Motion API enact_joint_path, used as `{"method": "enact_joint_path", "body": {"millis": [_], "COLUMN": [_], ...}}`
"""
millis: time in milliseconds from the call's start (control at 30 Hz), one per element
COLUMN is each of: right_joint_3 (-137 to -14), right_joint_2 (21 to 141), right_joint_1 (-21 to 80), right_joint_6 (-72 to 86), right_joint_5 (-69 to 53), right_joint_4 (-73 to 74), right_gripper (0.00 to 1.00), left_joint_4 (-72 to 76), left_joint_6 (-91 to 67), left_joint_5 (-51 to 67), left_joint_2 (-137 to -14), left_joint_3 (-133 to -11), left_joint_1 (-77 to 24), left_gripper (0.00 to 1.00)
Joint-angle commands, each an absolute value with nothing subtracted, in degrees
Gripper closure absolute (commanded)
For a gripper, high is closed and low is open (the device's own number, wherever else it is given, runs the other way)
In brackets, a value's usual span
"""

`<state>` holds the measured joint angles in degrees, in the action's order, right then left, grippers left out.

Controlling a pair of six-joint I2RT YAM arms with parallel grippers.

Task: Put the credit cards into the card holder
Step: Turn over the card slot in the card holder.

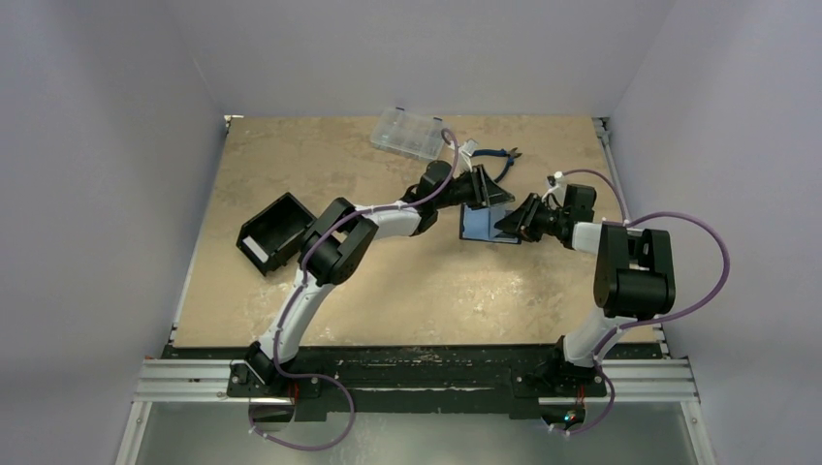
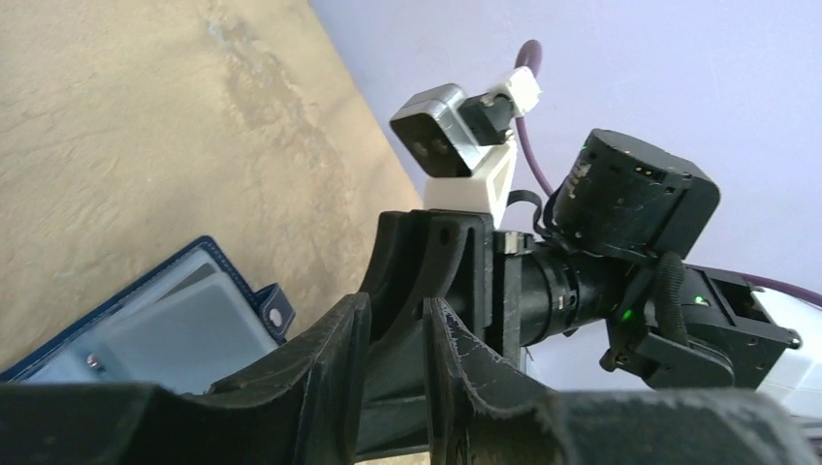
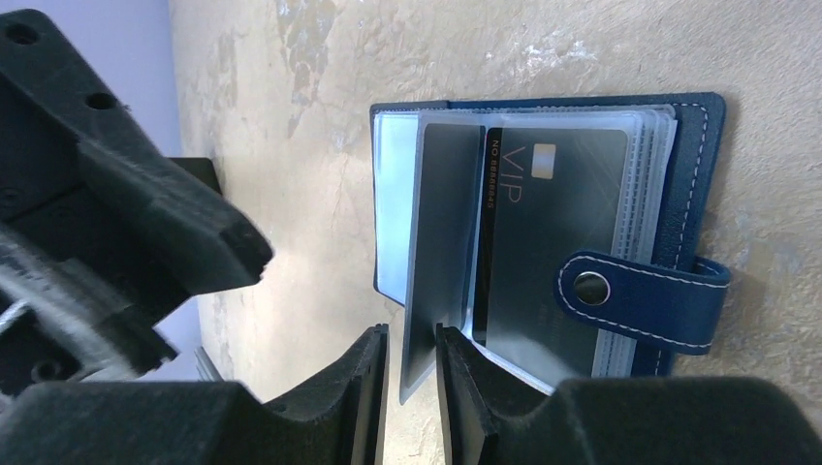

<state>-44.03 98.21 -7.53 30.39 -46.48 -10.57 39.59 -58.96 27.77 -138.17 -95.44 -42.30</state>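
The navy card holder [image 1: 477, 229] lies open mid-table, its clear sleeves up; it also shows in the left wrist view [image 2: 174, 320]. In the right wrist view its strap with the stud [image 3: 645, 295] lies over a dark credit card marked VIP [image 3: 557, 242] inside a sleeve. One clear sleeve stands on edge over the others. Its near end sits between the fingers of my right gripper [image 3: 409, 334], against one finger with a thin gap to the other. My left gripper [image 2: 397, 305] is slightly open and empty, just behind the holder [image 1: 490, 189], facing the right gripper [image 1: 510, 221].
A black open-topped box [image 1: 276, 232] sits left of the left arm. A clear compartment case [image 1: 407, 134] and blue-handled pliers [image 1: 499, 155] lie at the back. Grey walls close in the table on three sides.
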Motion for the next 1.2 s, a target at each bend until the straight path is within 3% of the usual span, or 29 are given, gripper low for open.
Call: {"method": "enact_joint_path", "body": {"millis": [0,500,833,1167], "right_joint_3": [-46.06,-46.54,-46.32,-45.77], "right_joint_2": [96.59,96.39,95.67,95.13], "right_joint_1": [-7.38,-7.13,-6.77,-6.77], "right_joint_6": [28.68,27.83,27.29,29.27], "right_joint_5": [-47.34,-46.87,-45.80,-43.89], "right_joint_4": [-10.00,-9.04,-8.90,-10.00], "right_gripper": [0.68,0.68,0.60,0.71], "left_joint_4": [39.23,37.57,36.98,37.63], "left_joint_6": [-57.51,-56.95,-56.12,-56.55], "left_joint_5": [28.76,29.93,26.63,27.08], "left_joint_2": [-139.91,-143.89,-140.64,-140.80], "left_joint_3": [-98.15,-99.41,-89.72,-88.54], "left_joint_1": [-42.67,-42.67,-39.89,-39.33], "left_gripper": [0.71,0.74,0.77,0.79]}}
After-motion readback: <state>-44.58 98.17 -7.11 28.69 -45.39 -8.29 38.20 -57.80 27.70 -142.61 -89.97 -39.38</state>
